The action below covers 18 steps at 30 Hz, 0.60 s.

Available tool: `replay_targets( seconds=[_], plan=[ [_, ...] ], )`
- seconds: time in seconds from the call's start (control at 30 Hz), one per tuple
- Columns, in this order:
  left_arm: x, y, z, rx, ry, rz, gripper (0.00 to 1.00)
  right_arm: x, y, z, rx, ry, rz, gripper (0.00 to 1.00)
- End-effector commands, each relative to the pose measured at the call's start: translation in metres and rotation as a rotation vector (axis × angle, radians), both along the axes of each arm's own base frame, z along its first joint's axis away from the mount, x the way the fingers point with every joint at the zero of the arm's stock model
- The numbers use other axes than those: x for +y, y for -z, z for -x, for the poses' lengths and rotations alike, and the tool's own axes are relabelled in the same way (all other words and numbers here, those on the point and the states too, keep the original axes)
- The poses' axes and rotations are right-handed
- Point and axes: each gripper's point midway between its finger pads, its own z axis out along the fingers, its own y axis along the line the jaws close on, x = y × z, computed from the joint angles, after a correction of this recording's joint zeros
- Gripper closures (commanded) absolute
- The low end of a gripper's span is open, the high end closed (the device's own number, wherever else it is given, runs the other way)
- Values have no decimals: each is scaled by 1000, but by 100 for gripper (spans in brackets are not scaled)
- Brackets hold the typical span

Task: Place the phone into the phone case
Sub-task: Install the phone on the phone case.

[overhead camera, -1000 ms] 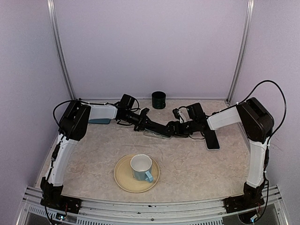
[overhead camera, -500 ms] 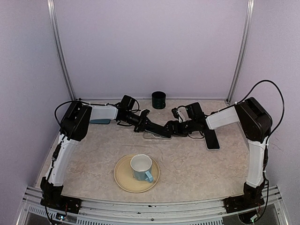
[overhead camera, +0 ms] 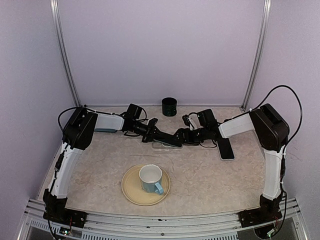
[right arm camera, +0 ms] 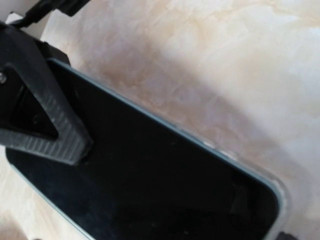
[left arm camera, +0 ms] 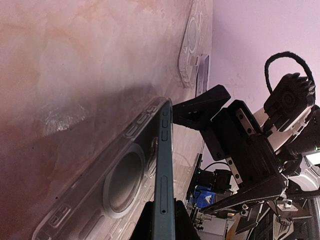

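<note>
Left gripper (overhead camera: 171, 142): clenched on one end of the phone (left arm camera: 164, 165).
Right gripper (overhead camera: 184, 137): spread fully wide, holding nothing, one finger (left arm camera: 199, 106) touching the phone's end.
Phone: middle of the table (overhead camera: 210, 175), against the clear phone case (left arm camera: 116, 189); seating unclear.

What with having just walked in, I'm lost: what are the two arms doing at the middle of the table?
They are fitting a phone into a case. The left gripper is shut on one end of the teal-rimmed black phone, which appears partly in the clear plastic phone case lying on the marbled table. The right gripper is open, with one finger over the screen. The phone does not look fully seated yet.
</note>
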Motion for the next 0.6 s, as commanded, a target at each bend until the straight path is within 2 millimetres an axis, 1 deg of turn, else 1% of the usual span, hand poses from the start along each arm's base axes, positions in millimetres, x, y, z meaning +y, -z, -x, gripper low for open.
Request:
replay_targets(
  seconds=[0.0,0.2,0.37,0.57],
  plan=[
    [9,25,-5,33,-105,-99,100,22,4,25,43,-58,-23,0],
    [8,22,-4,41,-130,-85,100,28,5,37,66,-73,-18,0],
    [9,18,-6,29,-144,-91,100,18,5,39,68,-42,30,0],
    [9,15,-2,23,-116,-83,100,5,6,39,56,-9,93,0]
  ],
)
